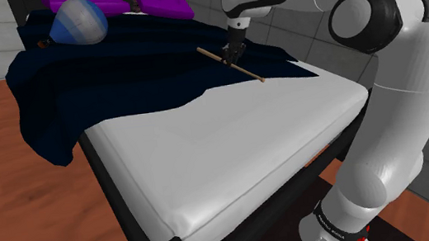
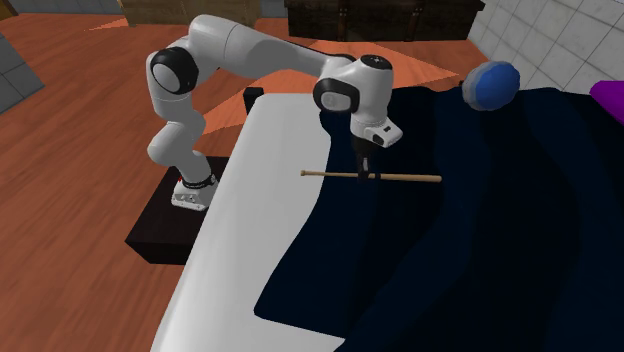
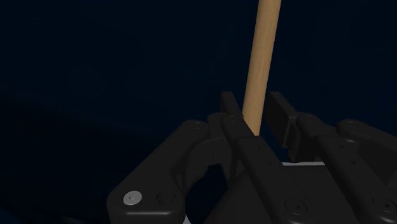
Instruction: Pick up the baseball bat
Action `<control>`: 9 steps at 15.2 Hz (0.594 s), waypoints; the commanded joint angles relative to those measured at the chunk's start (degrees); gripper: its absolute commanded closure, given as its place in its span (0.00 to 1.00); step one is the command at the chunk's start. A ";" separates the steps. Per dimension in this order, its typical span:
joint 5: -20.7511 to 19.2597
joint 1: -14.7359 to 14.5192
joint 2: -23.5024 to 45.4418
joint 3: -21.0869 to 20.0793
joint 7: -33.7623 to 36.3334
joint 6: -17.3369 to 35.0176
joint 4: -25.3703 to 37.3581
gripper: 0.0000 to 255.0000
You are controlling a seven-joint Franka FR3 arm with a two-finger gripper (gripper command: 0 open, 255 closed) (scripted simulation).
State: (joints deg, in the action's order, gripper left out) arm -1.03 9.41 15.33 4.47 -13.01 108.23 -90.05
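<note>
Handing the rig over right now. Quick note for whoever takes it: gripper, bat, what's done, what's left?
Gripper: down at the bat, astride its shaft about midway, a little toward the thin end. Whether it clamps the bat cannot be told.
Bat: lies level over the dark blue blanket on the bed, near the blanket's edge. No clear lift visible.
Done: approach and alignment over the bat.
Left: confirm the grip, then raise the bat clear of the blanket.
</note>
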 commanded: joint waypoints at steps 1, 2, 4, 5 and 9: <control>-0.05 0.05 -0.06 0.06 -0.01 -1.09 0.79 1.00; -0.05 0.05 -0.11 0.06 -0.03 -1.84 1.50 1.00; -0.04 0.06 -0.12 0.07 -0.08 -3.37 3.02 1.00; -0.04 0.06 -0.12 0.07 -0.10 -4.14 3.80 1.00; -0.01 0.09 0.06 0.08 -0.20 -7.30 7.12 1.00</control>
State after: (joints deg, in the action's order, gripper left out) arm -1.02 9.55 15.39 4.57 -13.27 101.81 -83.81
